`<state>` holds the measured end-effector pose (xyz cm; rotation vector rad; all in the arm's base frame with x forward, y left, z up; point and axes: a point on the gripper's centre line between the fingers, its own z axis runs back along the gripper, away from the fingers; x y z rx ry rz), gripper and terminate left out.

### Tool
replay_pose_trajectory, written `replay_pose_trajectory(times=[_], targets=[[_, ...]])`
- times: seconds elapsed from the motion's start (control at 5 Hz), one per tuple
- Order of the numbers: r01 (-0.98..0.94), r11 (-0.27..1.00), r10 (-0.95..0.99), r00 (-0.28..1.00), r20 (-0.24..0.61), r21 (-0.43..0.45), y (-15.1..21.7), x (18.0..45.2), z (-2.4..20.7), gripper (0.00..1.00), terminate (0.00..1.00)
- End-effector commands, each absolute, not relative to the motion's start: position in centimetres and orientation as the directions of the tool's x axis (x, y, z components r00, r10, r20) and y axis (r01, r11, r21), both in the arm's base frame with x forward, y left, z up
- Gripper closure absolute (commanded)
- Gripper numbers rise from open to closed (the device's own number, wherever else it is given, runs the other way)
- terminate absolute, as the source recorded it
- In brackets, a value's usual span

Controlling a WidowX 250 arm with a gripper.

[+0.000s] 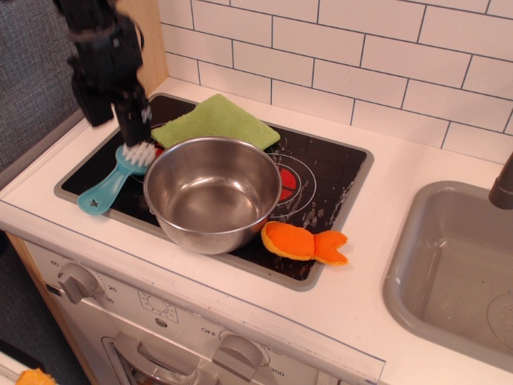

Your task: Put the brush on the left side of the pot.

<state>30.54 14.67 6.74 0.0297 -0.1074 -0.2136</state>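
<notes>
The light-blue brush (115, 181) lies flat on the black cooktop (337, 186), just left of the steel pot (212, 192). Its white bristles are next to the pot's rim and its handle points to the front left. My gripper (117, 123) hangs just above the brush head and is blurred by motion. Its jaws look spread apart with nothing between them. The pot stands upright and empty at the cooktop's front middle.
A green cloth (215, 120) lies behind the pot. An orange plush fish (304, 243) lies at the pot's front right. A grey sink (457, 273) with a dark faucet (503, 186) is at the right. A tiled wall runs behind, and a wooden panel stands at the left.
</notes>
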Motion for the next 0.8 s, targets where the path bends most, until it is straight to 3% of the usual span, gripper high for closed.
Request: replay_pose_trajectory(times=[0.0, 0.4, 0.6], targets=[[0.178, 0.979, -0.193, 0.966, 0.174, 0.098, 12.73, 29.09, 10.96, 0.00, 0.00], [0.157, 0.984, -0.169, 0.972, 0.163, 0.082, 12.64, 29.06, 10.62, 0.00, 0.00], [0.157, 0.984, -0.169, 0.972, 0.163, 0.082, 12.64, 29.06, 10.62, 0.00, 1.00]])
